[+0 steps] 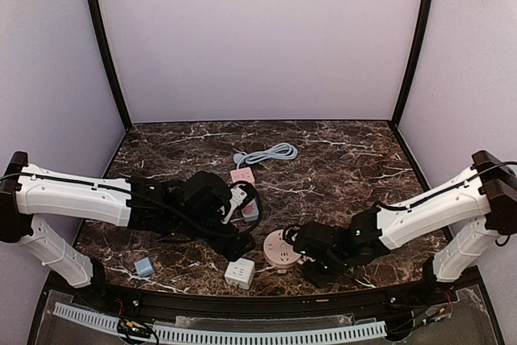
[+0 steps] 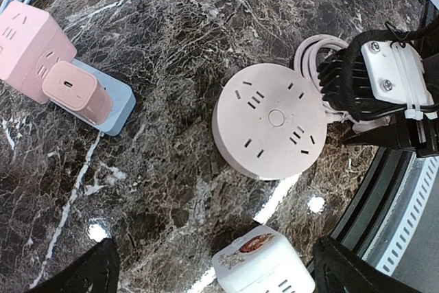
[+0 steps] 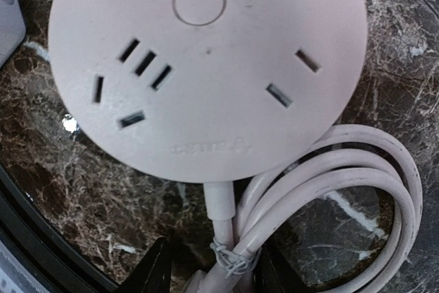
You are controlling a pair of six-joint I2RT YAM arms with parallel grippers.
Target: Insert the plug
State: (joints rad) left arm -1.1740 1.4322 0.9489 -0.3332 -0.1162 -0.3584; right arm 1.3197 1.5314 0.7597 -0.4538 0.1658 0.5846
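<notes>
On the left, the left gripper (image 2: pixel 212 270) hangs with its jaws at full spread over the marble table (image 2: pixel 171 190), holding nothing. The pink charger (image 2: pixel 72 90), which I take to be the plug, lies on a blue block (image 2: pixel 121 109) just beside the pink cube socket (image 2: pixel 27 36), to the left of and apart from the round socket (image 2: pixel 269 120).

The risk on this side is the descent. With jaws this wide, a finger could catch the blue block or the cube socket along with the charger and drag them together. The white cube (image 2: pixel 264 265) just near of the round socket also crowds any approach from that side.

On the right, the right gripper (image 3: pixel 216 272) has its jaws narrow around the tied cord (image 3: pixel 357 190) at the round socket's near edge. The view cuts off at the fingertips, so I cannot tell whether the pads actually press on it. A cord is a soft handle, so if that is the only restraint, the round socket may slide or turn when the plug is pushed down. The prongs would then miss the slots.
</notes>
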